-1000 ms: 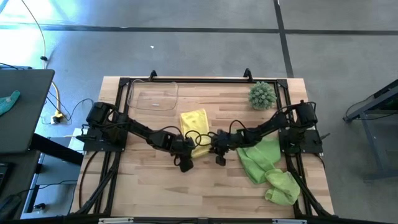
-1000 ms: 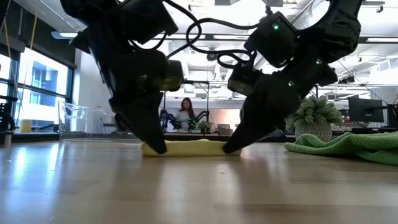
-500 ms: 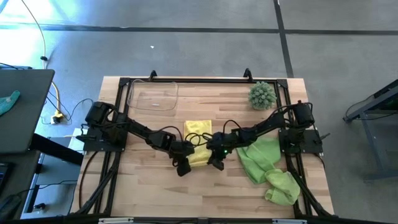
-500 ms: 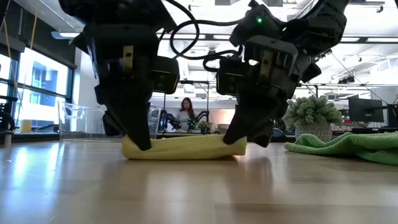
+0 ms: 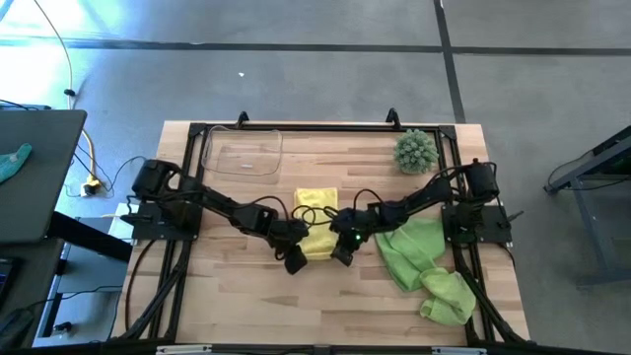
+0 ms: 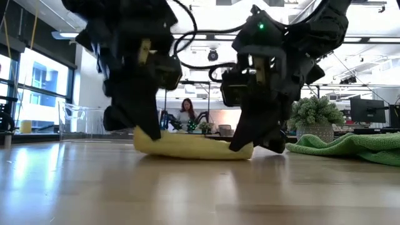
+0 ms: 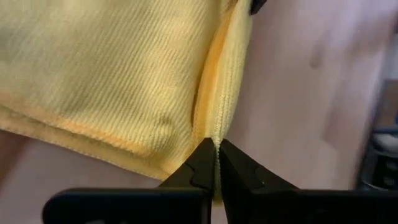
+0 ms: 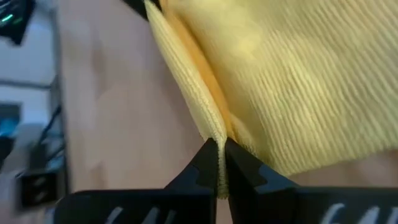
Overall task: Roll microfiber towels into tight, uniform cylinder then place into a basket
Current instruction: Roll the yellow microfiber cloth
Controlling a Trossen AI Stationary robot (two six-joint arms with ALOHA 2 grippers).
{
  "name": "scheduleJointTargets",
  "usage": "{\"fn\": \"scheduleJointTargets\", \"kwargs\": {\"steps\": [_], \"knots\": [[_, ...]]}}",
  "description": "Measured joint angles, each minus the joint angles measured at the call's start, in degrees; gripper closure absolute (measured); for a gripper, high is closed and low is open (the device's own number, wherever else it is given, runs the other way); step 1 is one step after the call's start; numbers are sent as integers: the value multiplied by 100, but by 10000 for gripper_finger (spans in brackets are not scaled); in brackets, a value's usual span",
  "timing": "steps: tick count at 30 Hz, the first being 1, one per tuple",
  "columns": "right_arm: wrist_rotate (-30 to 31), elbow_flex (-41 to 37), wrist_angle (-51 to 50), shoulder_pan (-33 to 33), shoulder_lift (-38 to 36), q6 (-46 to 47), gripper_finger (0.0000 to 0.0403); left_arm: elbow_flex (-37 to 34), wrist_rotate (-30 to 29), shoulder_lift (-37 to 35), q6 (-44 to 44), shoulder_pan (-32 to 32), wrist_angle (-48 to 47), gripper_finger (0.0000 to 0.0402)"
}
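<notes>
Pincer tips on both arms pinch the near hem of the pale yellow towel (image 5: 315, 219): the left pincer (image 7: 216, 163) clamps one corner, the right pincer (image 8: 219, 163) the other, jaws closed on fabric. That edge is lifted slightly off the surface (image 5: 246, 306), the towel's long axis running between them. Rolling should carry it away, toward the clear basket (image 5: 242, 152) at the far left; green towels (image 5: 424, 261) wait beside the right arm.
</notes>
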Motion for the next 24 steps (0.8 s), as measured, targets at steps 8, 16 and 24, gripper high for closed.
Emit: {"fn": "scheduleJointTargets", "kwargs": {"steps": [8, 16, 24], "knots": [[126, 67, -49, -37, 0, 35, 402, -7, -687, -99, -80, -120, -164, 394], [1087, 89, -415, -46, -22, 206, 402, 13, -1445, 145, -421, -97, -472, 394], [963, 73, -286, -47, -61, -846, 350, 15, -1515, 187, -424, -94, -488, 394]]}}
